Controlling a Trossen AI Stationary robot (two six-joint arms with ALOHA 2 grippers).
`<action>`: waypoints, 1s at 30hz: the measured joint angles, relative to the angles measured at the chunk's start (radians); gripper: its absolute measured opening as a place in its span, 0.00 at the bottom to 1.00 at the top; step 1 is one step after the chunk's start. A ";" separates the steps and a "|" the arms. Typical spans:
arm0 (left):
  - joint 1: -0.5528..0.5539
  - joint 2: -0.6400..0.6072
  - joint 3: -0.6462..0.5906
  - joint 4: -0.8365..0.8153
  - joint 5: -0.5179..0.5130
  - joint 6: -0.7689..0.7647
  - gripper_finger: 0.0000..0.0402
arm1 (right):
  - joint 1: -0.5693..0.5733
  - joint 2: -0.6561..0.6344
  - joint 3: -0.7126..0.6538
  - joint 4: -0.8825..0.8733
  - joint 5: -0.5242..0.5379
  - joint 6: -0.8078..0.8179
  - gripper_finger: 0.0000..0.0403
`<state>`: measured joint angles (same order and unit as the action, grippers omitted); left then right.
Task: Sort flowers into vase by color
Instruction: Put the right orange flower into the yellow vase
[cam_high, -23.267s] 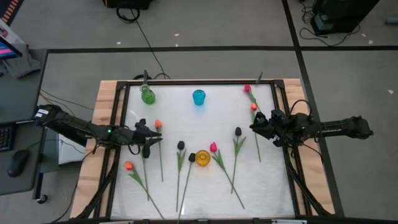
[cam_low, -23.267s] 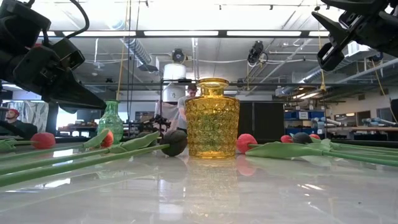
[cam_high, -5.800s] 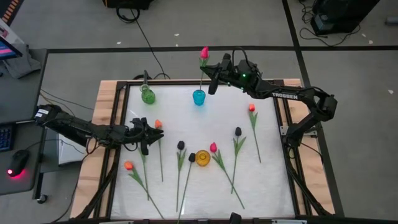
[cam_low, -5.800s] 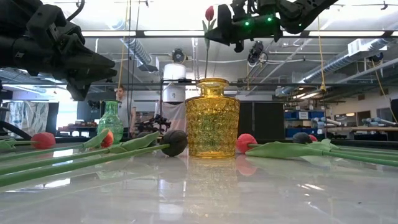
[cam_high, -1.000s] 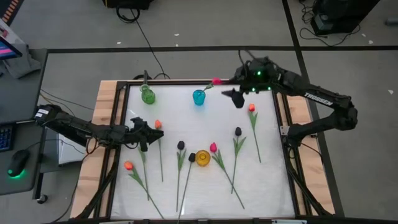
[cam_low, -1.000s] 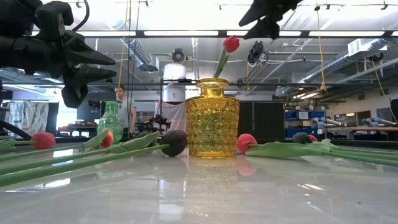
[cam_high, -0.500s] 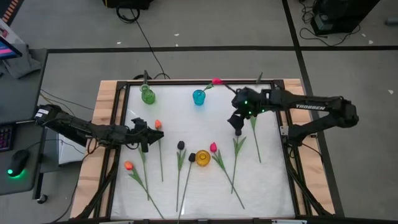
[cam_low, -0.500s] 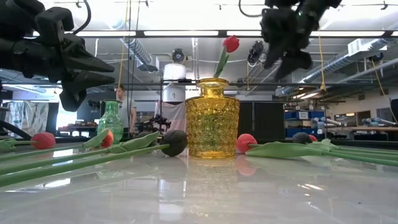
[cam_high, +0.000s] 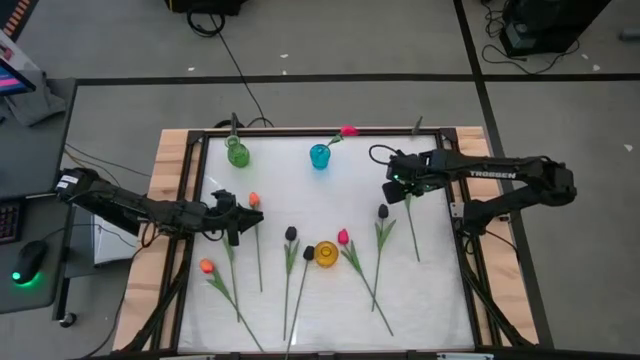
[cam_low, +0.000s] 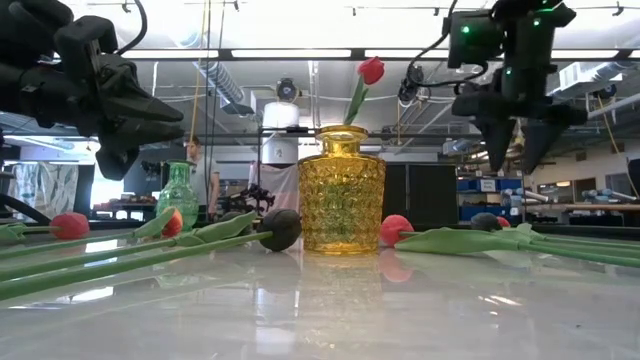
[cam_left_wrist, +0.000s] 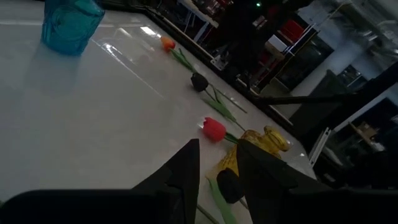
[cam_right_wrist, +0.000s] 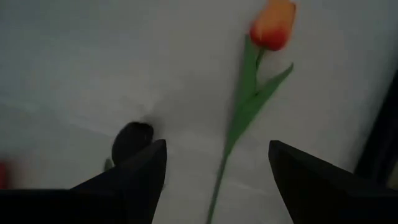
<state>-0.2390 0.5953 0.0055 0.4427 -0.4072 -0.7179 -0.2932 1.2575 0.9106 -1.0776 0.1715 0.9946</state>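
A pink-red tulip (cam_high: 347, 131) stands in the blue vase (cam_high: 319, 156), its stem leaning on the rim. Its bud shows above the yellow vase in the low view (cam_low: 371, 70). My right gripper (cam_high: 397, 188) is open and points down above an orange tulip (cam_right_wrist: 273, 23) that lies flat at the table's right. Its fingers stand on either side of the stem and touch nothing. A black bud (cam_right_wrist: 132, 140) lies beside it. My left gripper (cam_high: 238, 216) is open and empty above the table's left, next to another orange tulip (cam_high: 254, 200).
A green vase (cam_high: 237, 153) stands at the far left and a yellow vase (cam_high: 326, 254) near the middle. Black tulips (cam_high: 291, 234), a pink-red one (cam_high: 343, 237) and an orange one (cam_high: 207, 267) lie flat around the yellow vase. A raised frame (cam_high: 455, 215) edges the table.
My right gripper has gone from beside the blue vase toward the table's right and near side and has come down. It has turned to point down over the orange tulip. The pink-red tulip stays leaning in the blue vase.
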 joint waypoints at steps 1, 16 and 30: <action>0.000 0.000 0.000 0.000 0.000 0.004 0.28 | -0.007 0.000 -0.006 0.018 -0.005 0.004 0.72; 0.000 0.000 0.000 -0.010 0.000 0.007 0.28 | -0.106 0.001 -0.190 0.255 -0.034 0.026 0.65; 0.000 0.000 0.000 -0.011 -0.001 0.007 0.28 | -0.122 0.001 -0.304 0.352 -0.033 0.025 0.61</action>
<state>-0.2390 0.5953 0.0059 0.4313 -0.4079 -0.7109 -0.4149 1.2583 0.6070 -0.7253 0.1382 1.0192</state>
